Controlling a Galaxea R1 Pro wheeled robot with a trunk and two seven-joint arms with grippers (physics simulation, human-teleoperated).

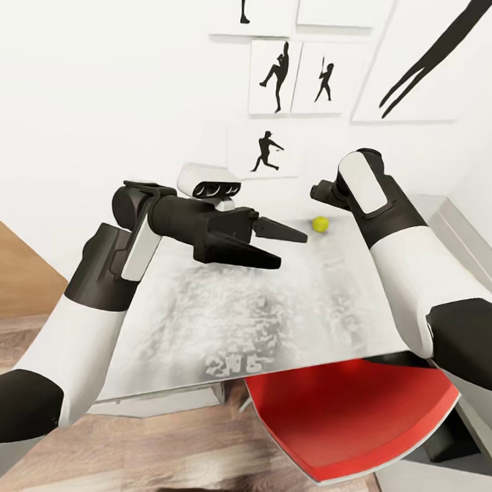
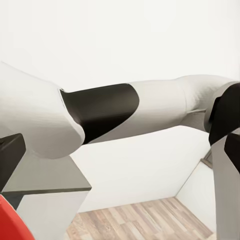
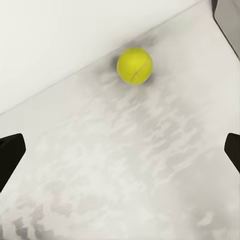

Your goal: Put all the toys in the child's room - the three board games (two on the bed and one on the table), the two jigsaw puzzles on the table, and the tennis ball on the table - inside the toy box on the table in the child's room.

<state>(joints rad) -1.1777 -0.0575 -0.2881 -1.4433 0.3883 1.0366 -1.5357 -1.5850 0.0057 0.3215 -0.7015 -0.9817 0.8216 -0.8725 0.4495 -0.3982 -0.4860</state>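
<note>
A small yellow-green tennis ball [image 1: 320, 223] lies alone near the far edge of the table [image 1: 270, 321], close to the white wall. In the right wrist view the tennis ball [image 3: 134, 65] rests on the mottled top ahead of my right gripper [image 3: 120, 152]. That gripper is open, and its dark fingertips [image 3: 10, 155] sit wide apart at the picture's edges. My right wrist [image 1: 336, 190] hovers just above and behind the ball. My left gripper [image 1: 286, 247] hangs open over the table's middle, pointing towards the ball, a short way left of it, with nothing between its fingers.
A red chair seat [image 1: 351, 418] juts out from under the table's near edge. A lower grey cabinet top [image 1: 460, 231] joins the table on the right. A white camera with dark holes [image 1: 209, 181] is mounted on my left wrist. Baseball silhouettes [image 1: 277, 76] hang on the wall.
</note>
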